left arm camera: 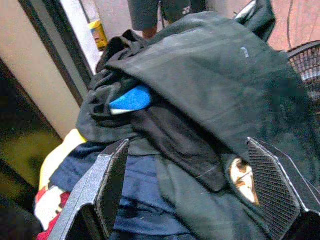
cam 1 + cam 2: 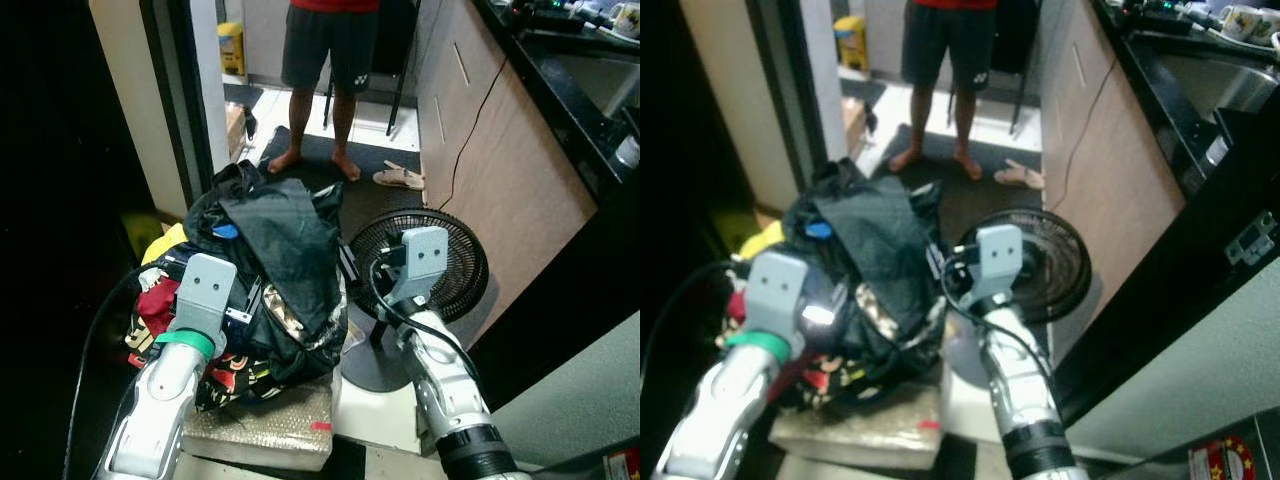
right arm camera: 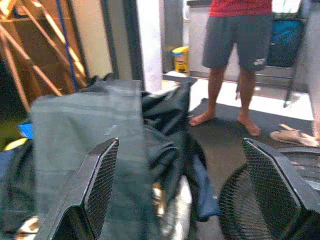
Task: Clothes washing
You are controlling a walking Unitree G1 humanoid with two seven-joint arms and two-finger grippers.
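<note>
Dark clothes pile (image 2: 270, 270) heaped high, grey-green garment draped on top

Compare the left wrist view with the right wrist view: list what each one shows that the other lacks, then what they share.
Left wrist view alone: a red cloth in the pile, seen beside the open left pincer.

Right wrist view alone: a wooden ladder, sandals on the floor, and the person's bare feet, past the open right pincer.

Both: the clothes pile, the blue item, the navy cloth, patterned patches, the black fan, the yellow container and the person's dark shorts.
</note>
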